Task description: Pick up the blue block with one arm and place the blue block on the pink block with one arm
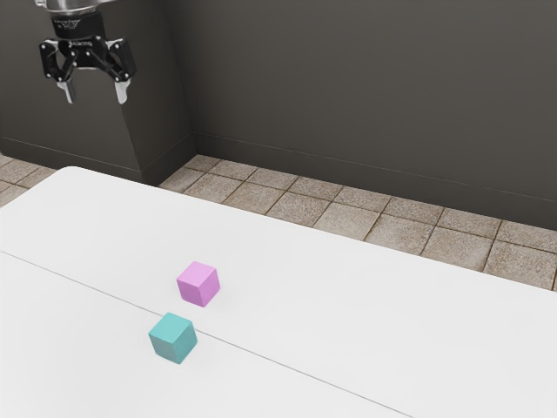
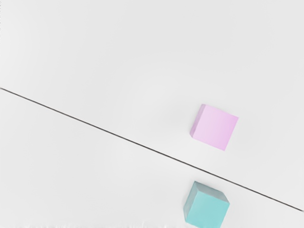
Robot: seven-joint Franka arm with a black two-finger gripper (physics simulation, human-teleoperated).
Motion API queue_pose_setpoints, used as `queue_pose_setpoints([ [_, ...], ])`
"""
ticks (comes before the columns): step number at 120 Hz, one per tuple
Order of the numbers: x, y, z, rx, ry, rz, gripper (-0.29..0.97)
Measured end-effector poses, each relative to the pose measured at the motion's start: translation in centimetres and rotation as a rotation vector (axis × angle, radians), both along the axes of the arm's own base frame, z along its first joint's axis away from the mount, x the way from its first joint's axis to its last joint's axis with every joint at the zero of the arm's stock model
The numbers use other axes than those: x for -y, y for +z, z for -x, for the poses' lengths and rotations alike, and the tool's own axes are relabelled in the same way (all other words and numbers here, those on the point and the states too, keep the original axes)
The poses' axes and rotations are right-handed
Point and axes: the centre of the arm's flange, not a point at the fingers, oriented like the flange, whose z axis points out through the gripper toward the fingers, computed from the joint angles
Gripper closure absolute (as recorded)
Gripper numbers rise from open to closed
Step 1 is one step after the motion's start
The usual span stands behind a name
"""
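The gripper (image 1: 93,90) hangs high above the white table (image 1: 365,296), fingers spread wide and empty. Below, the blue block (image 1: 172,338) sits near the pink block (image 1: 198,284), a thin seam (image 2: 95,126) running between them.

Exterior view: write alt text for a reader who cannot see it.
A black gripper hangs open, high above a white table, at the exterior view's upper left. On the table a blue block and a pink block sit close together but apart, the pink one farther from the camera.
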Motion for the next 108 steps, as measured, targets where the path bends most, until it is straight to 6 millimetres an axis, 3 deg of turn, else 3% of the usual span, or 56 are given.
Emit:
queue_pose_setpoints([
  [15,0.0,0.6,0.2,0.008,0.016,-0.002,0.00],
  [18,0.4,4.1,1.5,0.084,0.014,-0.009,0.00],
  [26,2.4,14.2,7.3,0.307,-0.017,-0.019,0.00],
  [35,5.4,19.8,12.7,0.433,-0.073,-0.012,0.00],
  [44,8.1,22.2,15.8,0.486,-0.132,0.006,0.00],
  [56,8.5,22.6,16.5,0.491,-0.135,0.013,0.00],
  [63,7.9,19.6,14.0,0.408,-0.121,0.020,0.00],
  [70,6.6,14.7,11.2,0.282,-0.090,0.029,0.00],
  [78,6.2,10.6,10.5,0.183,-0.076,0.022,0.00],
  [89,8.4,2.0,15.0,0.036,-0.117,0.035,0.00],
  [96,8.0,-4.1,19.2,-0.034,-0.099,0.059,0.00],
  [99,7.3,-7.7,20.7,-0.064,-0.082,0.074,0.00],
  [108,6.7,-16.2,22.0,-0.114,-0.072,0.080,0.00],
])
